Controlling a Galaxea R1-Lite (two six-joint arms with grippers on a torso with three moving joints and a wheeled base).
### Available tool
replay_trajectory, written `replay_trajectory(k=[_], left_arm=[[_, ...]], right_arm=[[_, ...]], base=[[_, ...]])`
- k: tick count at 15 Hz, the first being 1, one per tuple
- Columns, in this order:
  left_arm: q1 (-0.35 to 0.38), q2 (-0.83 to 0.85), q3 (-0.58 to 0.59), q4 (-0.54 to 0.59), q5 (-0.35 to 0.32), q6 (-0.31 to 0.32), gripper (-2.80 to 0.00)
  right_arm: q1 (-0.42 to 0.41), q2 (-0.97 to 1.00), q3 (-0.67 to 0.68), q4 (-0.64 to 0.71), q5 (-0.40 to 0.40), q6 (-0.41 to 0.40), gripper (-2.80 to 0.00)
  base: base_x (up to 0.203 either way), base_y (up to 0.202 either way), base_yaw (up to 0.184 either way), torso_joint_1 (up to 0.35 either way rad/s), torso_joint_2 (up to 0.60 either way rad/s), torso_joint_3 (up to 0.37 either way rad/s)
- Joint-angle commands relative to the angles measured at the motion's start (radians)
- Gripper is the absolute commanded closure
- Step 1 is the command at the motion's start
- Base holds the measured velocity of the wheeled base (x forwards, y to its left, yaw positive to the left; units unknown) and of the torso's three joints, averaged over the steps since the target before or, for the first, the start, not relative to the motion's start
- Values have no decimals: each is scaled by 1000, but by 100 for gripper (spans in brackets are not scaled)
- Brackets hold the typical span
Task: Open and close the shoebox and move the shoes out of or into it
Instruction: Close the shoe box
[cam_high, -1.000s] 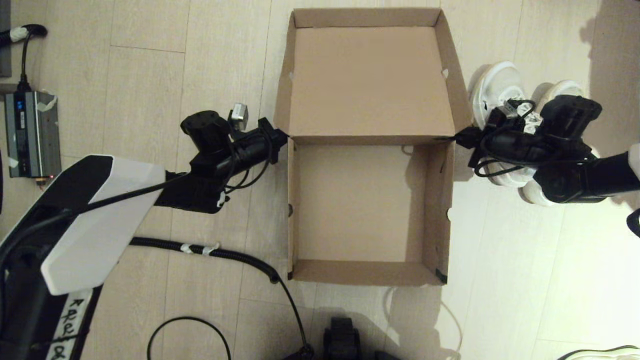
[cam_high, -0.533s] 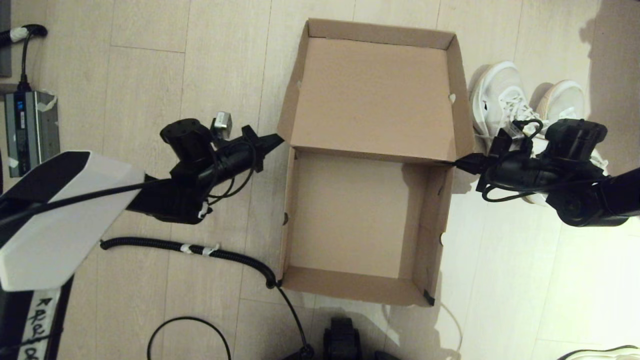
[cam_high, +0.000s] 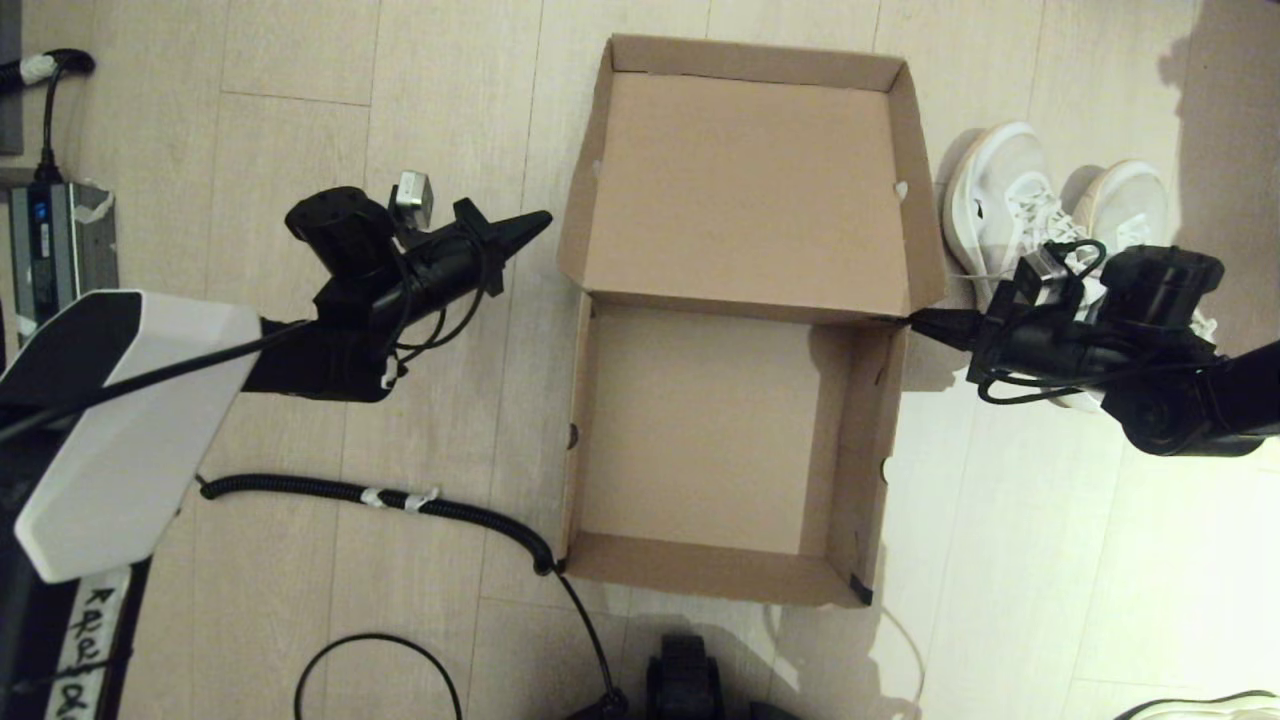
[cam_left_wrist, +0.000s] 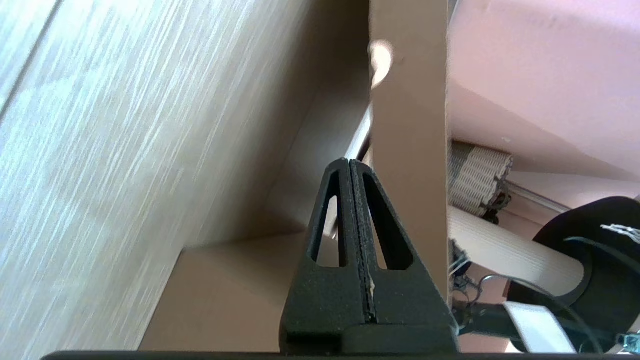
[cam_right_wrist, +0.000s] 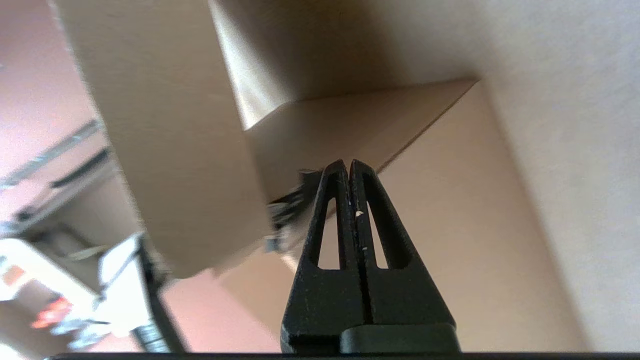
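Cardboard shoebox (cam_high: 735, 430) lies open and empty on the wooden floor (cam_high: 300, 80), lid folded back.
The white shoes (cam_high: 1050, 215) stand just beside its right side. The left claw (cam_high: 535, 222), clenched, hovers near the lid's left corner; the right claw (cam_high: 918, 320), clenched, touches the right hinge corner.

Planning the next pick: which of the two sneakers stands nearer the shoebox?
The sneaker right beside the shoebox lid; the other sneaker stands beyond it.
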Motion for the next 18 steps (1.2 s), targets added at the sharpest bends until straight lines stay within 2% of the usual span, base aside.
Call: replay_trajectory(k=[1,3,6,7,11,14,16,18], left_arm=[[0,16,-27,-1,-3,-7,0],[0,13,-23,-2,-2,-9,0],[-6,12,-23,-2,-1,-9,0],[-8,10,-23,-2,-1,-9,0],[-12,7,-22,-1,0,-9,0],[-12,2,-16,-2,0,-15,0],[-12,1,-16,-2,0,-15,0],[-12,-1,-11,-2,0,-16,0]], right_arm=[[1,24,-1,-5,-6,-38,0],[4,31,-1,-3,-49,-127,0],[15,39,-40,-3,-197,-226,0],[18,44,-59,-3,-221,-238,0],[24,54,-134,1,-310,-257,0],[28,72,-160,2,-375,-350,0],[28,68,-176,3,-393,-369,0],[27,65,-190,25,-402,-426,0]], base=[[0,0,0,0,0,0],[0,0,0,0,0,0],[0,0,0,0,0,0],[0,0,0,0,0,0],[0,0,0,0,0,0],[0,0,0,0,0,0],[0,0,0,0,0,0],[0,0,0,0,0,0]])
